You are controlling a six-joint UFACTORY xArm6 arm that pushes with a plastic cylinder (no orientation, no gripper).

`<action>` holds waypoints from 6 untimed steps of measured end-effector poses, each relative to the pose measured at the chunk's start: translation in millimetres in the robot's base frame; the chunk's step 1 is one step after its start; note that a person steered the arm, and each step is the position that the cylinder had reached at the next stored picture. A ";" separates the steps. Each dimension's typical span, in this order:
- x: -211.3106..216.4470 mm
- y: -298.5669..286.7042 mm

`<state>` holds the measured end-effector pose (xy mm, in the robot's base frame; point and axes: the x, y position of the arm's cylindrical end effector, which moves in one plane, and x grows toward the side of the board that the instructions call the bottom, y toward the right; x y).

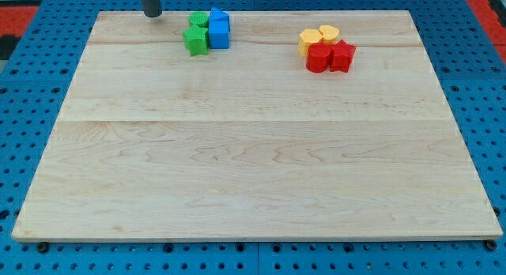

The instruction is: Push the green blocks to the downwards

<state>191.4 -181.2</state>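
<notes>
Before you lies a pale wooden board (253, 148) resting on a blue perforated surface (32, 54), seen from the one camera. Your tool has no jaws to open or close: it is a plain dark rod, and my tip (152, 14) stands at the view's top, at the board's far edge, to the view's left of all the blocks. You will find the two green blocks near the view's top, left of centre. The nearer green block (195, 39), star-like in outline, lies to the view's lower right of my tip and apart from it. The farther green block (198, 20) sits just above it in the view, touching or nearly touching it; it is a cylinder. Pressed against the right side of both greens you see two blue blocks: a blue cube-like block (219, 35) in front and a second blue block (218, 16) behind it. Well apart, toward the view's upper right, you see a second cluster: a yellow block (310, 43) and a yellow heart-like block (329, 33) at the back, with a red cylinder (319, 58) and a red block (342, 55) touching them in front.
</notes>
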 end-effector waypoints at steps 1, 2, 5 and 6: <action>0.4 15.0; 0.3 48.1; 3.4 105.1; 17.9 64.1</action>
